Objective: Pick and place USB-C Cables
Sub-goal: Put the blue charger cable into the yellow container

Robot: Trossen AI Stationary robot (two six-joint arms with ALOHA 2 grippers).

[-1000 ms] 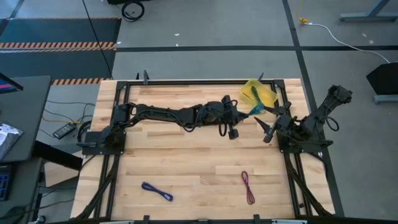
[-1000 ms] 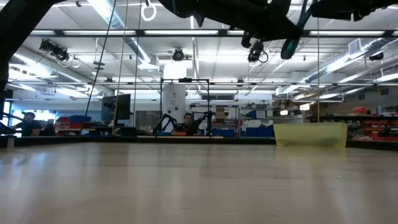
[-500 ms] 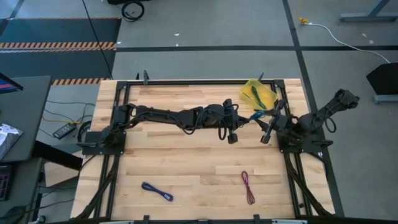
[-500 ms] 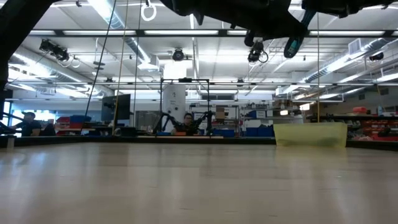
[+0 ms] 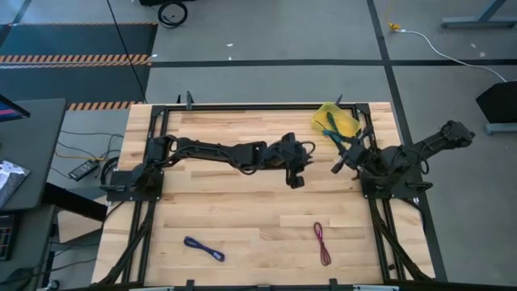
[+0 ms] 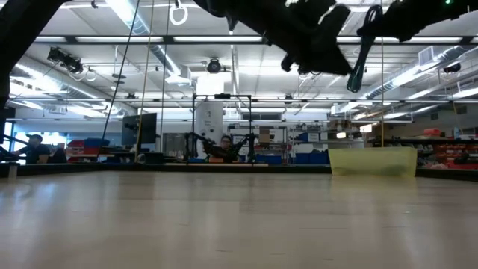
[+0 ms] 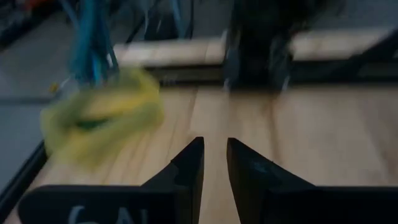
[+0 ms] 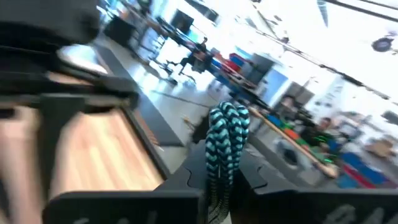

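Note:
A teal USB-C cable (image 8: 227, 134) is up in the air beside the yellow bin (image 5: 346, 125) at the table's far right, with my right gripper (image 5: 342, 150) shut on it. A green cable (image 5: 330, 123) lies inside that bin. My left gripper (image 7: 214, 155), just left of the right one (image 5: 296, 179), has a small gap between its fingers with nothing in it. A dark blue cable (image 5: 203, 249) and a maroon cable (image 5: 322, 242) lie flat on the table near its front edge. My right gripper pinches the folded teal cable bundle between its two fingers (image 8: 219, 180). The bundle's looped end (image 8: 229, 118) sticks out past the fingertips. The gripper comes at it from the table's right. The cable is lifted clear of the table and dangles below the gripper (image 6: 358, 63).
Black frame rails (image 5: 242, 107) run along the table's edges. The right arm's base (image 5: 389, 182) stands at the right edge and the left arm's base (image 5: 133, 179) at the left. Bare wood lies between the arms and the two cables near the front.
My right gripper has shut on the teal cable and taken it. My left gripper has opened a little, let the cable go and moved down a little. The cable now hangs from the right gripper, closer to the bin.

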